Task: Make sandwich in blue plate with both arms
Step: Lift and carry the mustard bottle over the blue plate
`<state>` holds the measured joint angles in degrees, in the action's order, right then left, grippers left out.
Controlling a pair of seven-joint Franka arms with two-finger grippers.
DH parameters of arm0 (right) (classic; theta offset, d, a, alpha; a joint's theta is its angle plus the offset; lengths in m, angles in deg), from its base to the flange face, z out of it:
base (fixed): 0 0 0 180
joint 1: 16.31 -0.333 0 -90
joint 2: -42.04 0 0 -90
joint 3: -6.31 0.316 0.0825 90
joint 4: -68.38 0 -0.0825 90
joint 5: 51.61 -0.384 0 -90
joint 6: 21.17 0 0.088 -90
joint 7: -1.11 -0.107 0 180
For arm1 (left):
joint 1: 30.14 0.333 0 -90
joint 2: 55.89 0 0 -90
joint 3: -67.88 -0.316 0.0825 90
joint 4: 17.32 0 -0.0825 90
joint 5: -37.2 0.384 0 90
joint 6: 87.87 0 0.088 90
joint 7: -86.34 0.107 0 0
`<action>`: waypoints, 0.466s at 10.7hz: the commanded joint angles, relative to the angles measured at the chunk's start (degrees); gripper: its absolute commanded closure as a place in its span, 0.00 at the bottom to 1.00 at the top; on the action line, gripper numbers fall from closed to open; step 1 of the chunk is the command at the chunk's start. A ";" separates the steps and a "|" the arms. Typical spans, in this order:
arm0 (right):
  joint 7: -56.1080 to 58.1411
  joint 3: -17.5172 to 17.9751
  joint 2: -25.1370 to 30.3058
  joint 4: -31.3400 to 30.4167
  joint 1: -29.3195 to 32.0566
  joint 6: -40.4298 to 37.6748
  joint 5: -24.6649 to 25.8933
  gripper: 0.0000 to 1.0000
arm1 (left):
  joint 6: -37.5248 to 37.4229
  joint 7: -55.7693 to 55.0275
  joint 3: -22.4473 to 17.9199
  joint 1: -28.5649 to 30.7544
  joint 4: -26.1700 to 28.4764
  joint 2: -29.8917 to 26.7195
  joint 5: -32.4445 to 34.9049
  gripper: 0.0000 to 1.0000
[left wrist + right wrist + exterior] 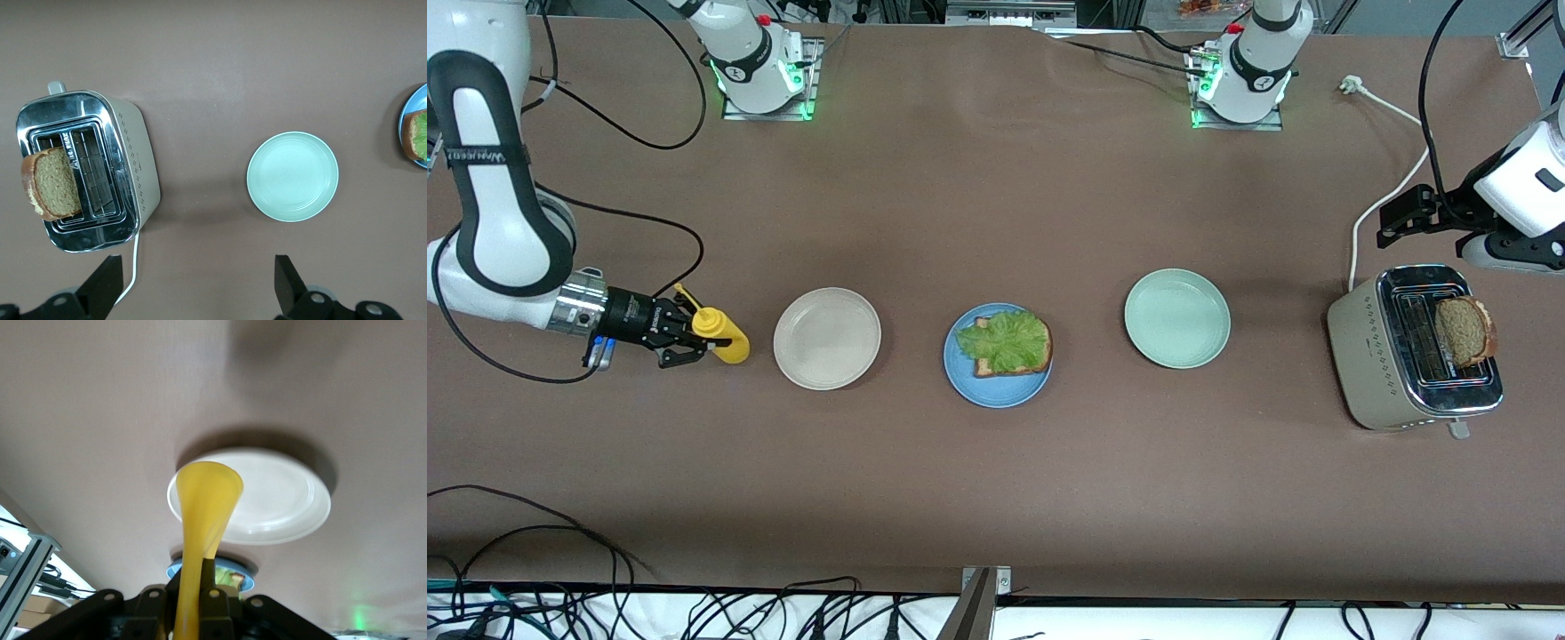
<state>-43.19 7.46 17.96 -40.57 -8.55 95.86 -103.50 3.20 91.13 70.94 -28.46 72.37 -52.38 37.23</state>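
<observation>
Table: brown mat; blue plate (996, 378) centre, bread and lettuce (1007, 340) on it.
Right gripper (694, 340): clenched on yellow squeeze bottle (725, 336), at the plate's nine o'clock.
Left gripper (197, 283): released, beside toaster (1414, 360).
Handling: bottle's soft, slick — I pinch the nozzle end, gently.

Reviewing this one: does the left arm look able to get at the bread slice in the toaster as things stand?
Probably yes. The left gripper hangs open beside the toaster, holding nothing, and the bread slice stands up out of the slot with nothing over it. The right gripper is shut on the yellow bottle, well away.

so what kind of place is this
Likely a robotics lab staging a kitchen task: two arms bolted to a brown table, loose cables along its edge, a toaster, and an unfinished sandwich on a blue plate.
</observation>
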 commanded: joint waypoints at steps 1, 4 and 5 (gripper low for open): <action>-16.35 4.02 5.87 -1.27 -2.55 3.27 9.83 1.00 | 0.16 1.19 0.11 0.25 -0.39 -0.09 0.15 0.00; -42.02 11.74 8.25 -0.48 -3.89 8.56 28.36 1.00 | 0.16 1.19 0.02 0.25 -0.39 -0.09 0.15 0.00; -49.58 13.25 8.43 -0.39 -4.67 9.70 33.73 1.00 | 0.16 1.19 0.11 0.25 -0.39 -0.09 0.15 0.00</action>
<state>-78.16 17.22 24.53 -40.51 -12.28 103.17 -80.38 3.21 91.13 70.91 -28.46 72.37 -52.38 37.23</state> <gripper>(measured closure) 0.907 0.000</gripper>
